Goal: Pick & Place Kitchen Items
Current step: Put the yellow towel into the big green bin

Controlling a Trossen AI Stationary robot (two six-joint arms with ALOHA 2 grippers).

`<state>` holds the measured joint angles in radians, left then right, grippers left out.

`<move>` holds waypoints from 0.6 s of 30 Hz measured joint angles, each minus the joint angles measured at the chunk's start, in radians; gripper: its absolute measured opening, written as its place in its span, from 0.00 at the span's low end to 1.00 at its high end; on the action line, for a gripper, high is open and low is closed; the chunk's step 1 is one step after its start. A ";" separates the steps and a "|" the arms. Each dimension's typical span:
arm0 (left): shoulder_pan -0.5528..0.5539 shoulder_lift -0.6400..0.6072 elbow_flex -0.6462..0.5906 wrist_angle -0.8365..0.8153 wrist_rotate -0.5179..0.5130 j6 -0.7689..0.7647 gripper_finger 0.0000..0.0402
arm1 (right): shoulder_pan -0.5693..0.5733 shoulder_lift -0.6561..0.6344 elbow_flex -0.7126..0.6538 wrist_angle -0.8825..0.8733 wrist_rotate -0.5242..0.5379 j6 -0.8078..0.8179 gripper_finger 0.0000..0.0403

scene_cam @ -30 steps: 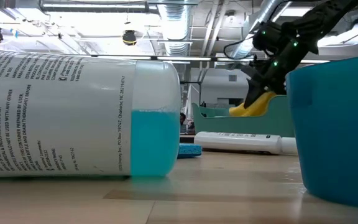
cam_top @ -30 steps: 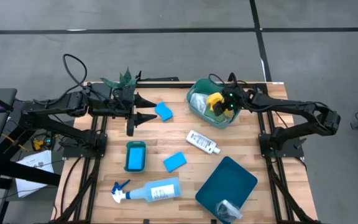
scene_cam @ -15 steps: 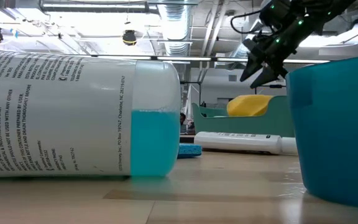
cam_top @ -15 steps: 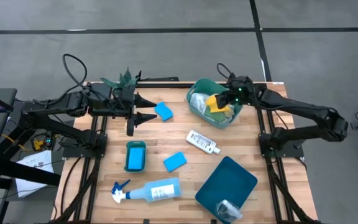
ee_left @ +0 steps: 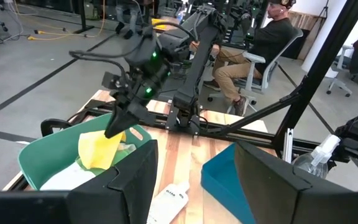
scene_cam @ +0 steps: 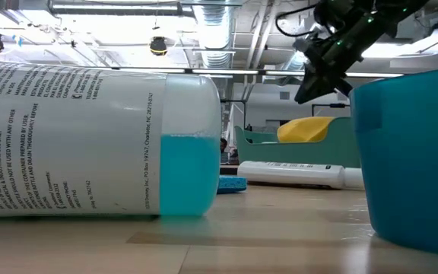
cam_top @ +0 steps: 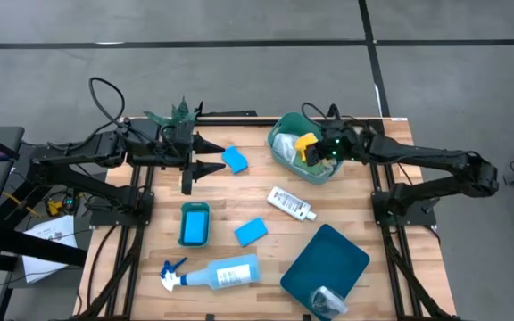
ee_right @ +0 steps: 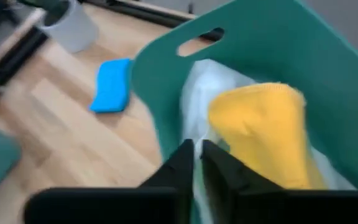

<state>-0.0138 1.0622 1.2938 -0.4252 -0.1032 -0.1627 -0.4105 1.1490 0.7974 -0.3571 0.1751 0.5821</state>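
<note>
Cloths [cam_top: 308, 144] lie in the tub [cam_top: 286, 126], sponge [cam_top: 235, 160] left.

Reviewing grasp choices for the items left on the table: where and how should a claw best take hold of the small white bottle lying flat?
Grip the small white bottle across its narrow body near mid-length, coming straight down from above. It lies flat and diagonal on the table with clear wood along both long sides, so the fingers should probably straddle its width.

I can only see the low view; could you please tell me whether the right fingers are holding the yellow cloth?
Observer: No. The right gripper is shut on nothing, poised just beside the yellow cloth.
Operator: Thank you. What is the cloth resting on?
Observer: It lies on a white cloth inside the green tub.
Operator: And where is the left arm?
Observer: The left gripper waits open at the table's far side, beside a blue sponge.
</note>
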 joint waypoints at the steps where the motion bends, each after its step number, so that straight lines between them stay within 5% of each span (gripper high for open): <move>1: 0.000 0.000 0.000 0.000 0.000 0.000 0.52 | 0.009 0.013 0.000 0.003 0.031 0.006 0.04; 11: 0.000 0.000 0.000 -0.001 0.000 -0.007 0.52 | 0.035 0.048 0.000 0.003 0.260 0.187 0.00; 18: 0.000 0.000 0.000 -0.001 0.000 -0.006 0.52 | 0.030 0.107 0.000 -0.057 0.213 0.194 0.00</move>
<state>-0.0135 1.0622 1.2938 -0.4261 -0.1032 -0.1685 -0.3804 1.2559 0.7971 -0.4138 0.3885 0.7762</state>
